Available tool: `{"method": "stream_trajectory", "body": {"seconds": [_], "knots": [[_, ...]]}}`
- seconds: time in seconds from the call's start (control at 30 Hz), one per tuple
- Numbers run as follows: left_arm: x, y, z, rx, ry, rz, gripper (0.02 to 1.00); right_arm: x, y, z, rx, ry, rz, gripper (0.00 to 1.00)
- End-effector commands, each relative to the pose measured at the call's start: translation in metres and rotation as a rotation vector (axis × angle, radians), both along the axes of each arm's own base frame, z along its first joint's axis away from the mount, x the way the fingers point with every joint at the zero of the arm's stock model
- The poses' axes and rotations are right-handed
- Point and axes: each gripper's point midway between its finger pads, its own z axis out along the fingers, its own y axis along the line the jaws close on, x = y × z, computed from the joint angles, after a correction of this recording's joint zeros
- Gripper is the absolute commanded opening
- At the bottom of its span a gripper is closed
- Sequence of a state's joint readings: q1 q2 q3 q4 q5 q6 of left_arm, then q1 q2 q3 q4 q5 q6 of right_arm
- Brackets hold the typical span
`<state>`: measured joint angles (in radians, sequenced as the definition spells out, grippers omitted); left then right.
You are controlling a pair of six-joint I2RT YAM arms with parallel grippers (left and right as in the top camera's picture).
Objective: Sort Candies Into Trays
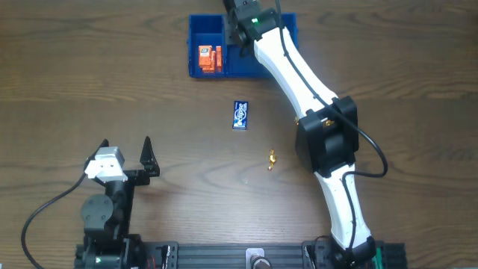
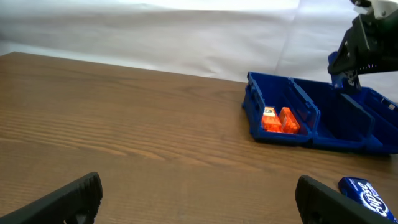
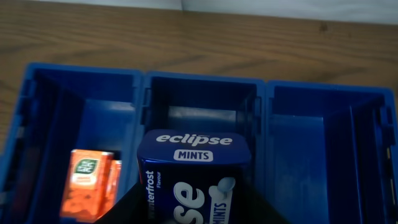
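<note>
Desk [image 1: 89, 75]: we find a wooden surface carrying the tray and a few loose items.
Tray [image 1: 246, 73]: blue, three compartments side by side, at the far edge of the desk from the arm bases.
Orange boxes [image 1: 209, 58]: lying together in the tray's left compartment.
Right gripper [image 1: 241, 31]: over the tray's middle compartment, fingers clamped on the held tin.
Held tin [image 3: 194, 174]: blue mint tin, gripped by its sides, above the middle compartment; we cannot tell whether it touches the compartment floor.
Loose tin [image 1: 240, 115]: second blue mint tin, flat on the desk, near the tray's front wall.
Gold candy [image 1: 272, 158]: small wrapped piece on the desk, nearer the arm bases than the loose tin and well apart from the tray.
Left gripper [image 1: 125, 143]: by its own base, well apart from the tray and candies; fingers spread wide with nothing between them.
</note>
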<state>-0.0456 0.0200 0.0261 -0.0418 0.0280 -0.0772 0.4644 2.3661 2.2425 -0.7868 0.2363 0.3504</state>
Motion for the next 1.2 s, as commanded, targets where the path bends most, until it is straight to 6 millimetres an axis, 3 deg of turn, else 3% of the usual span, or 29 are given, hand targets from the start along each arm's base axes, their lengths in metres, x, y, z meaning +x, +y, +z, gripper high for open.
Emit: {"method": "stream_trajectory", "body": {"seconds": [0.03,0.13,0.2,0.27,0.33,0.4,0.5,0.63,0.67,0.77,1.0,1.2], "knots": [[-0.001,0.003,-0.018,0.011,0.051,0.014,0.998,0.005,-0.005,0.003,-0.011,-0.015,-0.006,0.656],[-0.001,0.003,-0.018,0.011,0.051,0.014,0.998,0.005,-0.003,0.019,0.007,-0.046,-0.002,0.776],[-0.001,0.003,-0.018,0.011,0.050,0.014,0.996,-0.003,0.005,0.050,0.019,-0.086,0.024,0.798],[-0.001,0.003,-0.018,0.011,0.051,0.014,0.998,-0.030,0.011,0.094,0.038,-0.108,0.047,0.805],[-0.001,0.003,-0.018,0.011,0.050,0.014,0.998,-0.069,0.015,0.122,0.053,-0.076,0.056,0.809],[-0.001,0.003,-0.018,0.011,0.051,0.014,0.998,-0.100,0.017,0.124,0.047,-0.001,0.053,0.825],[-0.001,0.003,-0.018,0.011,0.051,0.014,0.998,-0.139,0.019,0.091,-0.006,0.157,0.034,0.840],[-0.001,0.003,-0.018,0.010,0.051,0.014,0.998,-0.175,0.014,-0.004,-0.046,0.381,-0.011,0.858],[-0.001,0.003,-0.018,0.011,0.051,0.014,0.998,-0.181,0.018,-0.038,-0.030,0.419,0.002,0.858],[-0.001,0.003,-0.018,0.011,0.051,0.014,0.998,-0.188,0.019,-0.086,0.000,0.460,-0.027,0.853],[-0.001,0.003,-0.018,0.010,0.051,0.014,0.998,-0.188,0.013,-0.128,-0.008,0.502,-0.088,0.844],[-0.001,0.003,-0.018,0.011,0.051,0.014,0.998,-0.189,0.009,-0.142,-0.019,0.527,-0.114,0.755]]}}
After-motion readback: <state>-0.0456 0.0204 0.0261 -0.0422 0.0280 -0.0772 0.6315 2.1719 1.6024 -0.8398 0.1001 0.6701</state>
